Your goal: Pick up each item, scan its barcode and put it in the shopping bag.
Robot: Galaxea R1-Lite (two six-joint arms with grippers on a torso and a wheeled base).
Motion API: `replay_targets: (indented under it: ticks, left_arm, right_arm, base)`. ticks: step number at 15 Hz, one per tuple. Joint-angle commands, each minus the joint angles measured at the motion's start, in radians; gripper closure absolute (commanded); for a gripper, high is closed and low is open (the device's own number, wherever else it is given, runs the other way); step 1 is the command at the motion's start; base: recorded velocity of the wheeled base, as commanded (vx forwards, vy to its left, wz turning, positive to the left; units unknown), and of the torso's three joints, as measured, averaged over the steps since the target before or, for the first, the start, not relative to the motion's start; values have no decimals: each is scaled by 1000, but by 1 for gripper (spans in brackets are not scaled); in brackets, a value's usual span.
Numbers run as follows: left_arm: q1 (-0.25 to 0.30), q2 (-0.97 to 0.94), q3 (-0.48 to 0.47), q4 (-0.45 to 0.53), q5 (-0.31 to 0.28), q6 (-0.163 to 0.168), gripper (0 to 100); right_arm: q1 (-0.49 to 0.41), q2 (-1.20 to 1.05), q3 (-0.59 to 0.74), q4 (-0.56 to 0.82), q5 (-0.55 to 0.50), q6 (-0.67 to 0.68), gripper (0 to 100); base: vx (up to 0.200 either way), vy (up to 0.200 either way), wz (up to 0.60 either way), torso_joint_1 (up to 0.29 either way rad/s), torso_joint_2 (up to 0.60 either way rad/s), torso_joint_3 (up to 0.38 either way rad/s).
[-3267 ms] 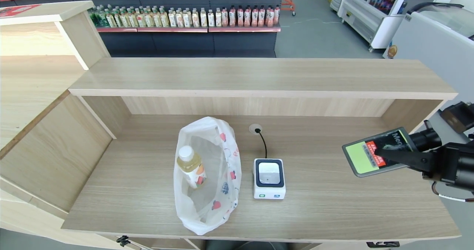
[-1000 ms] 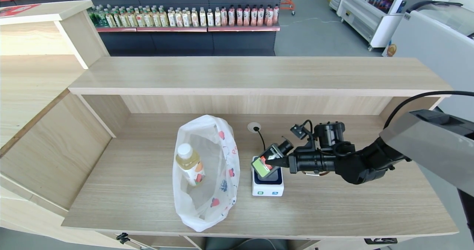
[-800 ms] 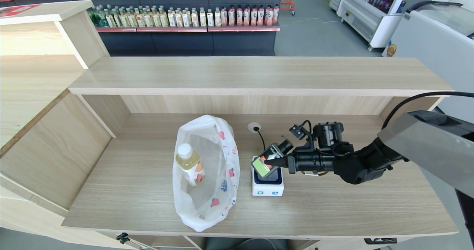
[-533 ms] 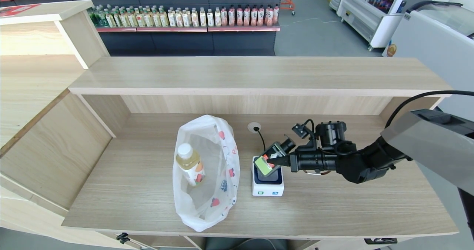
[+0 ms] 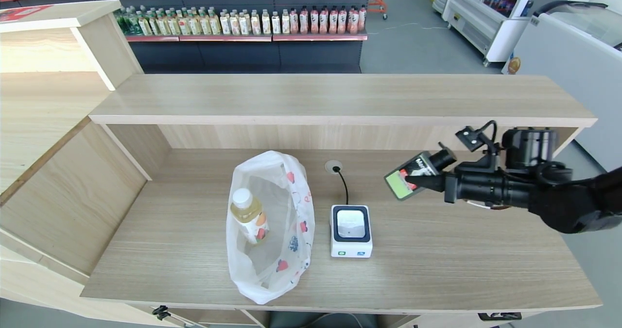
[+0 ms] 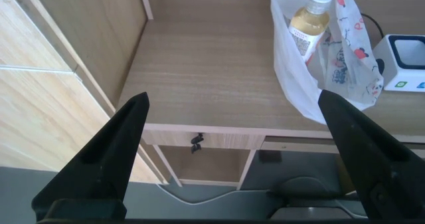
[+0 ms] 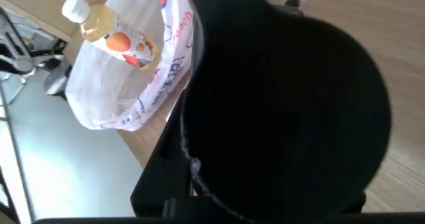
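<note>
While 1 bottle stands inside the shopping bag, done: that item looks finished.
Remaining: the packet must reach the bag; whether it is scanned, I cannot tell.
Packet: raised above the surface, right of the scanner, clamped in the right pincer.
Axis: long side runs left-right, green end toward the scanner, printed face up.
Left pincer: wide open, off the surface's near edge.

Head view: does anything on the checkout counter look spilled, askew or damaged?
Nothing stands out. The bottle leans inside the open shopping bag, capped; the scanner sits flat beside it; the right gripper holds a small box tilted in the air, clear of the counter.
</note>
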Motion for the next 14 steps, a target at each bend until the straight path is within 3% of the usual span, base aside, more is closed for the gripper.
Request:
replay_targets:
  ticks: [1, 4, 13, 14]
  left_arm:
    - [1, 0, 0, 0, 0, 0, 0]
    - [1, 0, 0, 0, 0, 0, 0]
    - [1, 0, 0, 0, 0, 0, 0]
    - [0, 0, 0, 0, 0, 0, 0]
  right_arm:
    - [-128, -190, 115, -7, -40, -189, 100]
    - [-145, -186, 95, -4, -138, -252, 100]
    - [-131, -223, 90, 61, -141, -217, 100]
    - [-131, -228, 90, 67, -141, -212, 100]
  base:
    - [0, 0, 0, 0, 0, 0]
    - [0, 0, 0, 0, 0, 0]
    - [0, 0, 0, 0, 0, 0]
    - [-200, 0, 0, 2, 2, 2]
